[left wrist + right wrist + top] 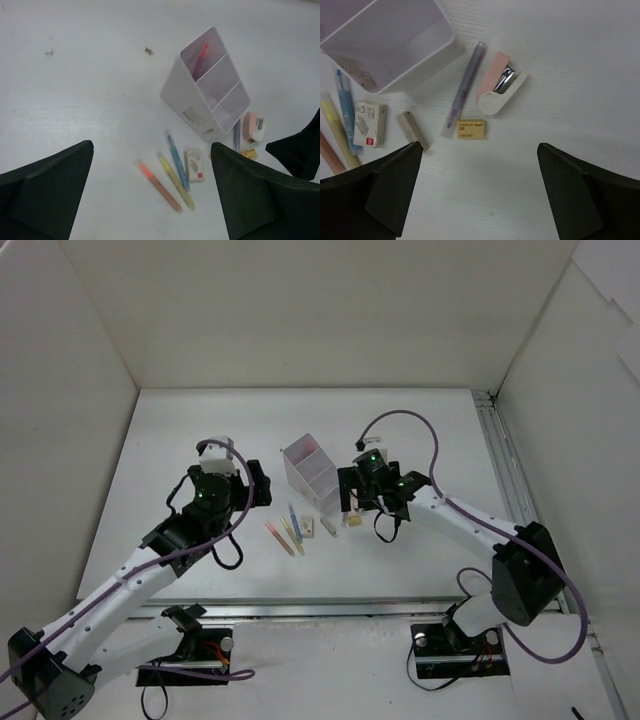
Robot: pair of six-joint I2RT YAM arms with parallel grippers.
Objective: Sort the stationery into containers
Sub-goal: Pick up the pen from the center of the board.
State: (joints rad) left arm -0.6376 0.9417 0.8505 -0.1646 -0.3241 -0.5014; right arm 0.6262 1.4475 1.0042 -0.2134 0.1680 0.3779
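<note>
A sticker on the side wall of the translucent box [181, 96] carries print too small to read. Just in front of the box, a white eraser [194, 165] shows dark lettering and a red mark, both illegible. The tan eraser [471, 129], right of the box, bears a dark printed line, also unreadable. A pink pen [200, 59] stands in the box's far compartment. The blue pen [177, 161], yellow pen [176, 181] and orange pen [160, 187] lie on the table [200, 425] in front of the box. The left gripper [152, 147] hangs left of the box, fingers wide apart, holding nothing. The right gripper [480, 146] hovers above the tan eraser, equally spread.
</note>
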